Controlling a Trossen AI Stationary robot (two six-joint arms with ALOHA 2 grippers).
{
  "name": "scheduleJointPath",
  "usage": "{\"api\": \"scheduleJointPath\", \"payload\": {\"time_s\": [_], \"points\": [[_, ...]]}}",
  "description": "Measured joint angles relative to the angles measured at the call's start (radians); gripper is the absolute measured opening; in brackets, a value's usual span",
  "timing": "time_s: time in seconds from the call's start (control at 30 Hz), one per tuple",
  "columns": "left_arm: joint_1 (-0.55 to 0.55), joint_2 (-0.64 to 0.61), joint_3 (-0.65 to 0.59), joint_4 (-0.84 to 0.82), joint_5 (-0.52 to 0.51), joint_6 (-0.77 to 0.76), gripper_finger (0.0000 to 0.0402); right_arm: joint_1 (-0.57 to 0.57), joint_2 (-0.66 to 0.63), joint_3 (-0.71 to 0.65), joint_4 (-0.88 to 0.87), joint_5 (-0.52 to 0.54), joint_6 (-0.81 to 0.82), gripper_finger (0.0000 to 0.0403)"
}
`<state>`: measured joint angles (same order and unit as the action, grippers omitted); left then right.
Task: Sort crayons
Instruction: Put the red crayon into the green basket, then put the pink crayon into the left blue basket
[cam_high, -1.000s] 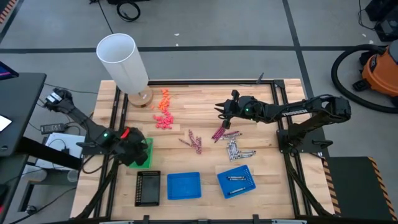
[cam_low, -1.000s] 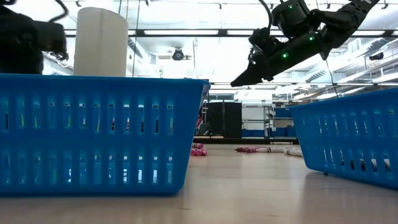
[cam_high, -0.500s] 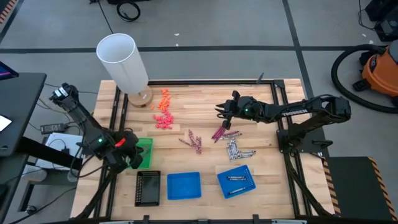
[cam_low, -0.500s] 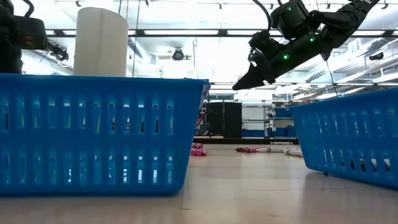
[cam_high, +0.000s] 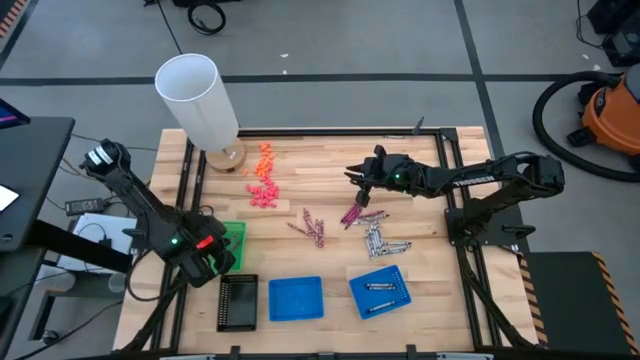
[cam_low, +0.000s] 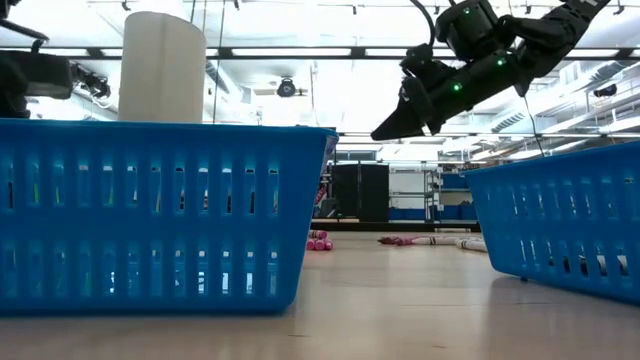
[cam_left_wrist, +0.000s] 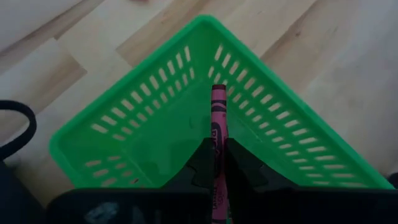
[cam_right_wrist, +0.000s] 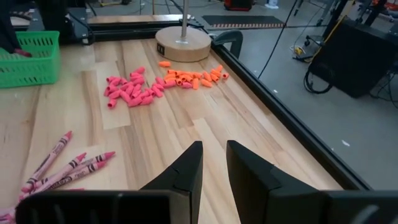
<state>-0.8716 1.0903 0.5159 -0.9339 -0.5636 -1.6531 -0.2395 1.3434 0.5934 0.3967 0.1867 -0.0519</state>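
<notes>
My left gripper (cam_high: 207, 257) is at the table's left, over the near part of the green tray (cam_high: 235, 238), shut on a magenta crayon (cam_left_wrist: 218, 112). My right gripper (cam_high: 352, 176) hangs open and empty above the table's far middle, beyond the maroon crayons (cam_high: 355, 212). Brownish-red crayons (cam_high: 312, 228) and silvery crayons (cam_high: 380, 241) lie loose on the wood. Silvery crayons lie in the right blue tray (cam_high: 381, 290). The maroon crayons also show in the right wrist view (cam_right_wrist: 59, 168). My left gripper pinches the magenta crayon between its two fingers, on the crayon's lower shaft (cam_left_wrist: 217, 155). The crayon lies along the fingers and sticks out past their tips. Its blunt end (cam_left_wrist: 218, 90) is over the inside of the green tray (cam_left_wrist: 124, 87), clear of it.
A white cylinder on a wooden base (cam_high: 197, 100) stands far left. Orange bits (cam_high: 265, 160) and pink bits (cam_high: 262, 192) lie near it. A black tray (cam_high: 238, 300) and an empty blue tray (cam_high: 296, 298) sit at the near edge. Black rails frame the table.
My left gripper has moved a little toward the table's near edge over the green tray, its arm swinging round, still shut on the crayon. My right gripper has stayed nearly in place.
</notes>
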Motion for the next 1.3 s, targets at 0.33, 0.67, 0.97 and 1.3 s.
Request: {"api": "scheduleJointPath", "payload": {"time_s": [0.33,0.67,0.97,1.3], "points": [[0.065,0.023,0.0,0.037,0.01,-0.056,0.0021,0.05,0.0,0.0,0.001,0.014,-0.065,0.0083],[0.155,0.107,0.0,0.087,0.104,-0.057,0.0026,0.056,0.0,0.0,0.015,0.027,-0.173,0.0083],[0.23,0.113,0.037,0.081,0.247,0.056,0.0116,0.056,0.0,0.0,0.014,-0.036,-0.187,0.0083],[0.338,0.094,0.262,-0.001,0.248,0.361,0.0117,0.067,0.0,0.0,0.025,-0.092,-0.187,0.0083]]}}
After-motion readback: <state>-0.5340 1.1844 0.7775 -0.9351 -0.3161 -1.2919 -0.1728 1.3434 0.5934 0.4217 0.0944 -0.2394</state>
